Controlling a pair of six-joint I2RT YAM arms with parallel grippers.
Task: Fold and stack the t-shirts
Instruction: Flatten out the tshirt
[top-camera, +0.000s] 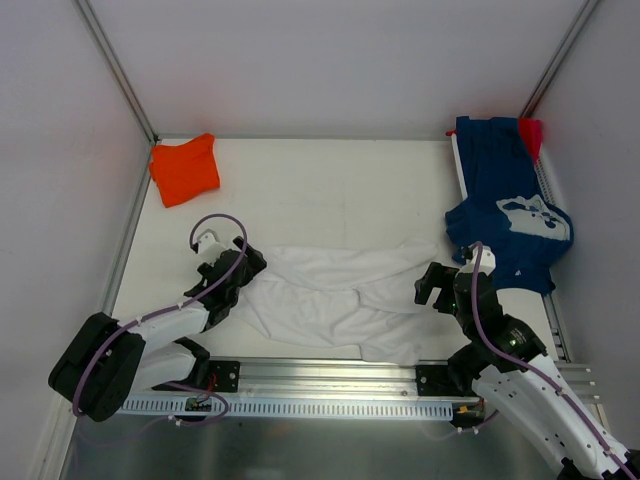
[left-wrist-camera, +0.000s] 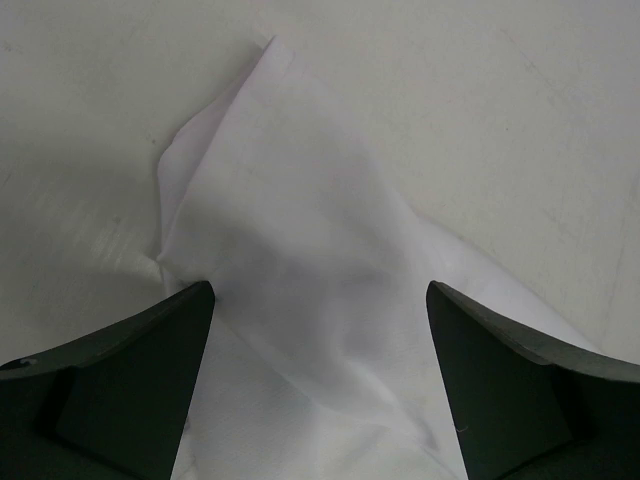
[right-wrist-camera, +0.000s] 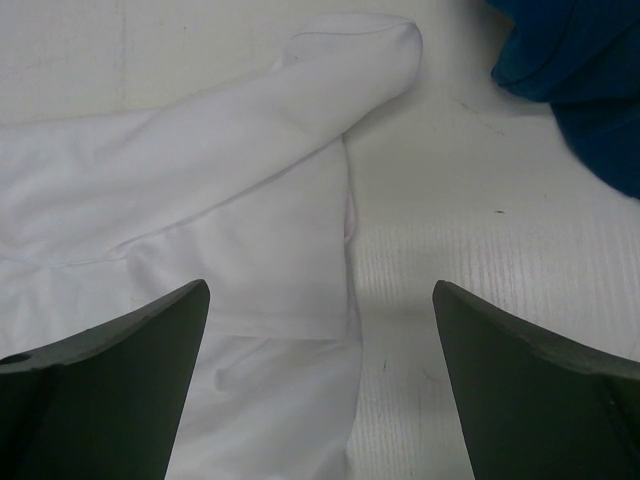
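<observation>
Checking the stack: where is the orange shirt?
Top view: the orange shirt lies at the far-left corner of the table, apart from the white shirt.

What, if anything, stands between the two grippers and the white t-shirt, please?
Nothing visible does. The left gripper hangs open over the white t-shirt's left edge, the right gripper open over its right edge; the navy t-shirt lies apart, further right.

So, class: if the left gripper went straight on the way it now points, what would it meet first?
Most likely the white t-shirt: the left gripper stands open with that cloth straight ahead, though depth is unclear.
</observation>
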